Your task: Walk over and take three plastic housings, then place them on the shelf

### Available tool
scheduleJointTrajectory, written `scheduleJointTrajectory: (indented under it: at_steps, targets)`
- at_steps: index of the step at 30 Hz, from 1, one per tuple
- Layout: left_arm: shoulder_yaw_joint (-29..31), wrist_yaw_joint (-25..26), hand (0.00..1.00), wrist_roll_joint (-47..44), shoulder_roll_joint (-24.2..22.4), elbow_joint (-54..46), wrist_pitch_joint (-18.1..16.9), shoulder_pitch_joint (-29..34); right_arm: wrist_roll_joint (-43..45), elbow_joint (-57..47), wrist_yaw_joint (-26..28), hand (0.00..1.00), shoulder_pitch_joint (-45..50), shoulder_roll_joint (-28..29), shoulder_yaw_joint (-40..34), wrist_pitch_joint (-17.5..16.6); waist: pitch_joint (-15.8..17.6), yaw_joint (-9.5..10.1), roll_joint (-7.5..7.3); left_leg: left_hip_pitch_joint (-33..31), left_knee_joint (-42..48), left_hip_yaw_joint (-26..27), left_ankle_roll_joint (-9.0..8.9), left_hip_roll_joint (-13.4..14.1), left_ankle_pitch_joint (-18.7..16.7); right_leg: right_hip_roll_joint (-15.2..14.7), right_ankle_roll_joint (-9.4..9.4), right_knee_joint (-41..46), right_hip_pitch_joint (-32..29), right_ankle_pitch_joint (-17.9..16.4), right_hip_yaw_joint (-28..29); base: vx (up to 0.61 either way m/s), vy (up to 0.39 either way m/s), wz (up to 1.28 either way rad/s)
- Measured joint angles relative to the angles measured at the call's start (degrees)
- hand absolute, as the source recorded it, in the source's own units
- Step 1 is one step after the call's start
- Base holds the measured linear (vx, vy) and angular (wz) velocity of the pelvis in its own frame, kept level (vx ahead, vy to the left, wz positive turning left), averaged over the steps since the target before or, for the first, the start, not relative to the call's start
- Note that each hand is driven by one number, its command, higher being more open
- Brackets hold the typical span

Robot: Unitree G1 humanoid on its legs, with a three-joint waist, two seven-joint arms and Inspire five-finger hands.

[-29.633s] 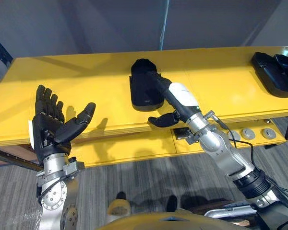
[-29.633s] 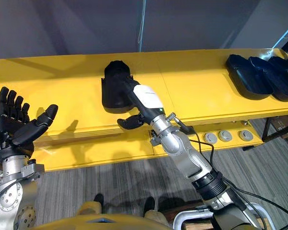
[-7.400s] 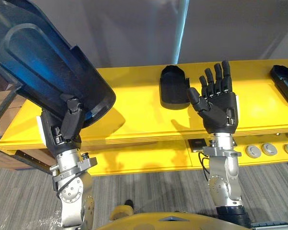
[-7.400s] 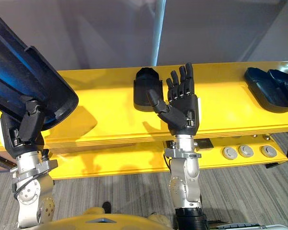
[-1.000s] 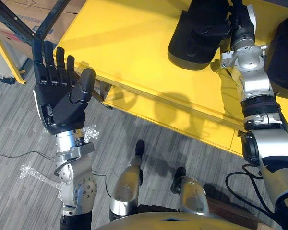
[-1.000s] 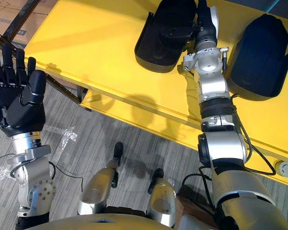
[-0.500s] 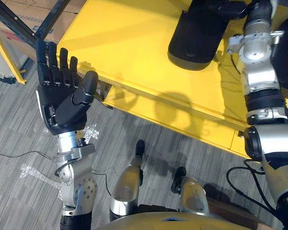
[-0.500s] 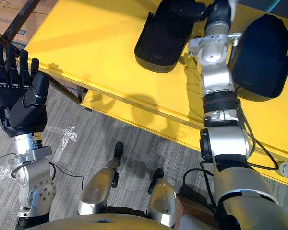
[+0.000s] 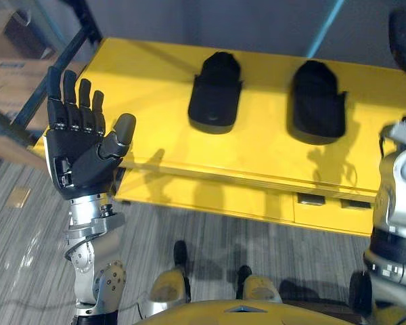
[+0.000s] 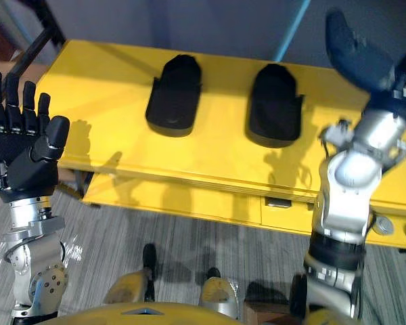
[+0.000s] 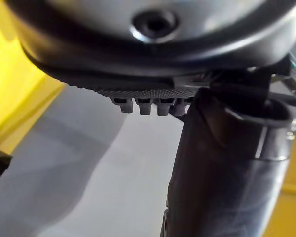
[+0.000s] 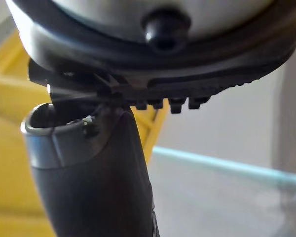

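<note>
My left hand point(image 9: 81, 159) is up at the 9 o'clock side, palm toward me, fingers straight and spread, holding nothing. 2 black plastic housings lie side by side on the yellow worktop point(image 9: 149, 81), apart from each other. The left housing point(image 9: 216, 91) is at 2 o'clock from that hand, well clear of it, and the right housing point(image 9: 317, 101) is at 3 o'clock from the first. My right hand point(image 10: 357, 55) hangs in the air at 2 o'clock from the right housing, not touching it. Its wrist view shows straight fingers with nothing in them.
</note>
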Motion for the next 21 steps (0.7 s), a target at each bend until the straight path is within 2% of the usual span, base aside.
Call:
scheduleJointTrajectory:
  at_steps: [1, 5, 9, 12, 14, 18, 21]
  targets:
    - [0.5, -0.7, 1.00, 0.0, -0.6, -0.1, 0.1, 0.0, 0.0, -2.4, 1.6, 1.00, 5.6, 2.6, -1.6, -0.3, -0.9, -1.00, 0.13, 0.7, 0.0, 1.1, -0.12, 0.2, -0.4, 0.1, -0.04, -0.5, 0.1, 0.1, 1.0, 0.02, -0.005, -0.37]
    - [0.9, -2.5, 1.00, 0.1, -1.9, -1.0, 0.6, -0.1, -0.1, -5.4, 5.2, 1.00, 18.5, 9.6, -2.2, -0.7, -4.2, -3.62, 0.43, 1.8, -0.1, 5.9, -0.65, 1.4, -1.7, 1.1, -0.35, -2.2, -0.9, 1.2, 5.4, 0.03, -0.004, -0.62]
    - [-0.9, -3.5, 1.00, 0.3, -2.5, -1.1, 0.7, -0.3, -0.2, -5.6, 5.5, 1.00, 26.0, 14.9, -2.1, -0.7, -5.2, -5.28, 0.22, 2.2, -0.1, 9.9, -1.13, 2.6, -2.1, 2.4, -0.57, -4.2, -1.9, 3.5, 9.6, 0.01, -0.010, -0.61]
    - [-5.0, -3.3, 1.00, 0.3, -2.8, -1.1, 1.1, -0.3, -0.1, -7.3, 4.8, 1.00, 32.0, 19.7, -0.4, -0.7, -5.4, -6.23, 0.12, 3.7, -0.1, 15.4, -1.51, 3.3, -3.1, 3.1, -0.30, -5.7, -3.0, 5.2, 14.7, -0.01, 0.011, -0.80]
    - [-6.7, -2.8, 1.00, 0.5, -2.8, -1.0, 1.3, -0.3, 0.0, -8.6, 4.5, 1.00, 34.0, 20.9, 1.5, -1.1, -5.4, -7.14, 0.06, 4.7, -0.1, 18.6, -1.63, 3.4, -4.0, 3.5, 0.01, -6.3, -3.8, 5.8, 17.7, -0.03, 0.021, -0.95]
    - [-14.1, 1.2, 1.00, 1.2, -2.8, -0.2, 1.4, -0.3, 6.3, -11.3, 4.6, 1.00, 39.4, 24.2, 8.6, -4.9, -7.6, -9.67, -0.76, 8.5, -0.1, 27.7, -2.86, 4.2, -6.5, 4.9, 0.74, -7.4, -4.8, 7.0, 25.5, 0.00, 0.010, -1.14]
    - [-18.4, 3.5, 1.00, 3.8, -2.8, 0.7, 1.5, -0.3, 9.1, -12.0, 4.8, 1.00, 44.0, 26.2, 12.8, -6.7, -8.9, -10.67, -0.90, 11.6, 0.0, 32.6, -4.14, 5.3, -7.6, 5.9, 1.05, -7.4, -4.8, 7.4, 27.2, 0.04, -0.034, -0.86]
